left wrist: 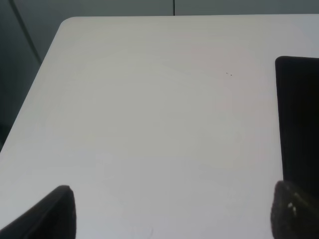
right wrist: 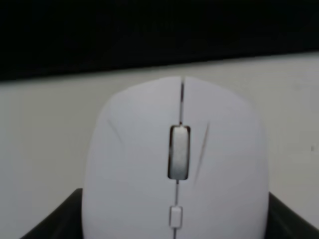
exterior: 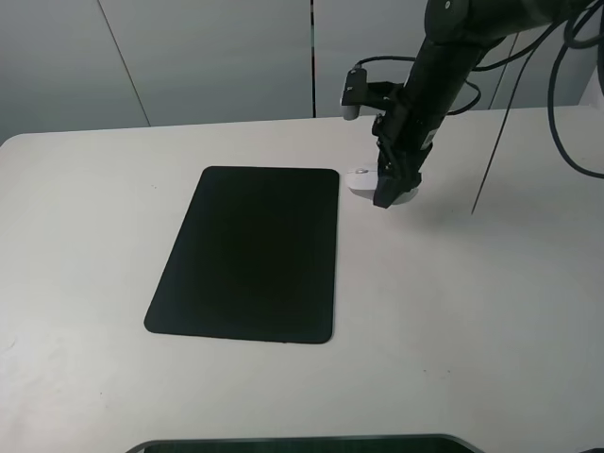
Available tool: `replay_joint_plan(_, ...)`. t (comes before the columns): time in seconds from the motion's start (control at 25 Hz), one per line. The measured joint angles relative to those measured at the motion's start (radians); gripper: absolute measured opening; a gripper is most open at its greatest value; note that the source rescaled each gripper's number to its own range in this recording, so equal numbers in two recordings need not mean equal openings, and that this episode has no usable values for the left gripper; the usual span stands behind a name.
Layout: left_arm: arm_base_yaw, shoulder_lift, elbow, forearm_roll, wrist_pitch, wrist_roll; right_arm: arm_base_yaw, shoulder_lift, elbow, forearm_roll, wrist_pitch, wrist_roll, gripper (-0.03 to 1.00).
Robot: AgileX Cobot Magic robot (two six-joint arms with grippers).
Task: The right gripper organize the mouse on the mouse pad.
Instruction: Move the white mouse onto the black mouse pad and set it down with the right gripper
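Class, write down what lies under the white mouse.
Under the mouse is bare white table, beside the mouse pad, not on it. The right tool covers much of it, so whether it touches the table is hidden.

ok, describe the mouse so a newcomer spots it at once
On the pale table, find the black mouse pad; just off its far right corner the right gripper points down. The mouse sits between its fingers: small, white, rounded, with a dark centre line, unlike the flat black pad.
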Motion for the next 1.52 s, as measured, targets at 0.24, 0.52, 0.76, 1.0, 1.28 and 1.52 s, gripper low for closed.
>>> replay_joint_plan(0.24,0.0,0.0,0.0,0.0,0.0,0.0,0.002,-0.019,0.0,0.0,0.004,0.42,0.0)
replay_joint_plan(0.52,0.0,0.0,0.0,0.0,0.0,0.0,0.042,-0.019,0.0,-0.002,0.022,0.887,0.0)
replay_joint_plan(0.76,0.0,0.0,0.0,0.0,0.0,0.0,0.121,-0.019,0.0,-0.046,0.026,1.046,0.0)
replay_joint_plan(1.0,0.0,0.0,0.0,0.0,0.0,0.0,0.204,-0.019,0.0,-0.135,0.009,1.159,0.0)
replay_joint_plan(1.28,0.0,0.0,0.0,0.0,0.0,0.0,0.255,-0.02,-0.008,-0.171,-0.03,1.31,0.0)
replay_joint_plan(1.52,0.0,0.0,0.0,0.0,0.0,0.0,0.28,-0.016,-0.117,-0.216,0.0,1.396,0.0)
